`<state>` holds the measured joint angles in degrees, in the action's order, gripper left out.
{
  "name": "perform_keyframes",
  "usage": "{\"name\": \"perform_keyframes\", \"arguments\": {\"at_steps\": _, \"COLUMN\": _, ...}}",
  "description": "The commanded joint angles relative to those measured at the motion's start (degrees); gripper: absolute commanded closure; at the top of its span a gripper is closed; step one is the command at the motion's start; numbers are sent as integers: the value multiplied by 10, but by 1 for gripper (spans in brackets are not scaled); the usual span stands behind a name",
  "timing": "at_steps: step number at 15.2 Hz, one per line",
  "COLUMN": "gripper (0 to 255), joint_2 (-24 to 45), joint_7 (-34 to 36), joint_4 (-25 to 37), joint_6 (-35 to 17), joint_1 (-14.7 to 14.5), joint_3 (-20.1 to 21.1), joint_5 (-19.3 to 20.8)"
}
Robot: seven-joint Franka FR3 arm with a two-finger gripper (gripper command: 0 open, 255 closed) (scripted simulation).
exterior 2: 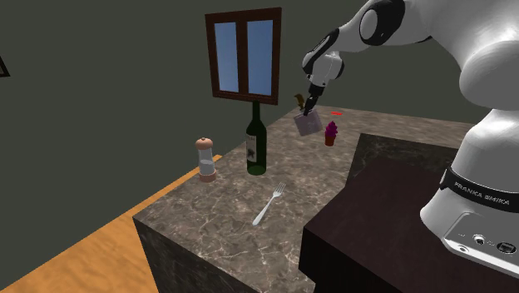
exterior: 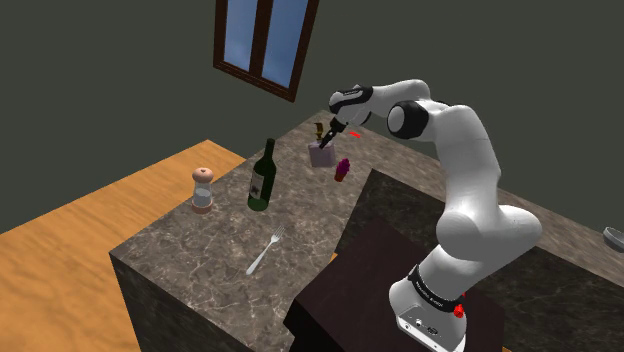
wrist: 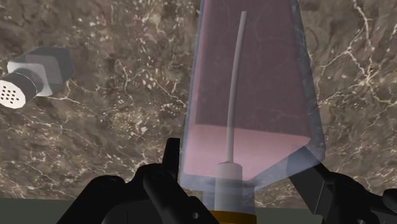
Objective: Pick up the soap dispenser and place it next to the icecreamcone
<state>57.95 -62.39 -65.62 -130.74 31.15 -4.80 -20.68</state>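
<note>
Gripper (exterior 2: 308, 107) of mine is clenched on the body of the translucent pink soap dispenser (exterior 2: 308, 123), hanging above the counter (exterior 2: 249, 200) at ten o'clock from the icecreamcone (exterior 2: 331, 133); I judge it light, rigid, slick, best held there.

Dim, even light; faint shadows

We see a plain dark grey-green wall (exterior: 120, 80) at the back, with a brown-framed window (exterior: 265, 45) set in it, its two tall panes showing blue sky. A floor (exterior: 70, 220) of warm orange-brown wood planks runs along the shoulder view's left of a counter (exterior: 190, 240). The counter's top and sides are dark stone veined in pale brown. The light is even and rather dim.
</note>
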Motion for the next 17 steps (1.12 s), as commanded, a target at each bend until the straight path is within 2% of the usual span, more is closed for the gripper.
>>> {"name": "perform_keyframes", "arguments": {"at_steps": 1, "gripper": 255, "joint_2": 14, "joint_7": -1, "joint_4": 9, "joint_6": -5, "joint_1": 1, "joint_3": 1, "joint_5": -1}}
{"name": "perform_keyframes", "arguments": {"at_steps": 11, "gripper": 255, "joint_2": 81, "joint_7": -9, "joint_4": 46, "joint_6": -35, "joint_1": 5, "joint_3": 8, "joint_5": -5}}
{"name": "perform_keyframes", "arguments": {"at_steps": 17, "gripper": 255, "joint_2": 81, "joint_7": -9, "joint_4": 46, "joint_6": -35, "joint_1": 4, "joint_3": 8, "joint_5": -5}}
